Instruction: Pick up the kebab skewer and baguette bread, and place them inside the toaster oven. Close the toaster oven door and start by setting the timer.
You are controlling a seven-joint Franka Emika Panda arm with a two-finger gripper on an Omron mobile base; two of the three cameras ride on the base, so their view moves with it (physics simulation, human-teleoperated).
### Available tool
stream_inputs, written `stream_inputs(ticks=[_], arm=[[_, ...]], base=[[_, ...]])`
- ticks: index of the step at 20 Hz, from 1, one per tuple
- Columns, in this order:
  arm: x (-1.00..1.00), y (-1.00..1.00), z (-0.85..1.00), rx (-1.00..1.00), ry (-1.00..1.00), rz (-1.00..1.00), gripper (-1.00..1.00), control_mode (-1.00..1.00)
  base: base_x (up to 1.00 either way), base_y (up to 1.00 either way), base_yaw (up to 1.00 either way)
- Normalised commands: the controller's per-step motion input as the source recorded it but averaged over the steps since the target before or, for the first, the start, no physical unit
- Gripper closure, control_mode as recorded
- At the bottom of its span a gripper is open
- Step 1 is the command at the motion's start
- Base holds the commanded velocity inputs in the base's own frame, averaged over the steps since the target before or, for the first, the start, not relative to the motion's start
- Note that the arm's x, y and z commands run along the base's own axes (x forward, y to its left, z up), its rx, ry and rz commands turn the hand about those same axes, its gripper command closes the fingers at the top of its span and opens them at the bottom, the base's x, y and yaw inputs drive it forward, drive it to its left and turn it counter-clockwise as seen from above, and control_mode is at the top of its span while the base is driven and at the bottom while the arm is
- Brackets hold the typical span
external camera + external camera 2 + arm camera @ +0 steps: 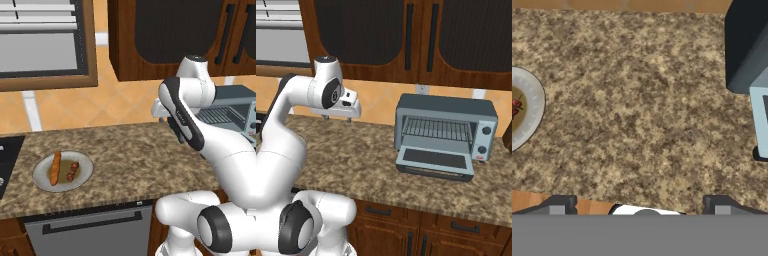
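Sitting on the speckled brown granite countertop (pixel 366 155) near its right end, the boxy dark blue-grey metal toaster oven (pixel 446 131) is standing with its flat dark grey glass-paned door (pixel 435 161) dropped down flat in front of it. Inside, a wire rack (pixel 437 129) is spanning the cavity, and nothing is lying on the rack. Two round knobs are showing on the oven's right front panel.

Resting well apart from the oven, near the left end of the counter, a round grey plate (pixel 63 171) is holding both foods. The long slim orange-brown baguette bread (pixel 55 168) is lying on the plate's left half, and the short kebab skewer (pixel 73 171), strung with small dark red and brown chunks, is lying just beside it on the right; whether the two are touching is not clear.

Hanging above the bare stretch of counter between plate and oven, the white arm's two-finger gripper (pixel 640 204) is pointing downward. Its jaws are standing spread wide, with one dark finger tip (pixel 558 204) at each side of the hand view, and they are holding nothing and touching nothing. In the hand view the plate's rim (pixel 534 107) is showing at the left edge and the oven's corner at the right.
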Motion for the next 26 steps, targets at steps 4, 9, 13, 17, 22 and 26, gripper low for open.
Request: stream_inputs(ticks=[4,9,13,17,22,26], arm=[[0.00,0.00,0.00,0.00,0.00,0.00,-1.00,1.00],[0.00,0.00,0.00,0.00,0.00,0.00,-1.00,-1.00],[0.00,0.00,0.00,0.00,0.00,0.00,-1.00,-1.00],[-0.09,0.00,0.00,0.00,0.00,0.00,-1.00,-1.00],[-0.50,-0.70,-0.26,0.13,-0.17,0.04,-1.00,-1.00],[-0.27,-0.85,-0.22,0.12,-0.44,0.17,-1.00,-1.00]], base=[[0.00,0.00,0.00],[0.00,0.00,0.00],[0.00,0.00,0.00],[0.00,0.00,0.00],[0.00,0.00,0.00],[0.00,0.00,0.00]])
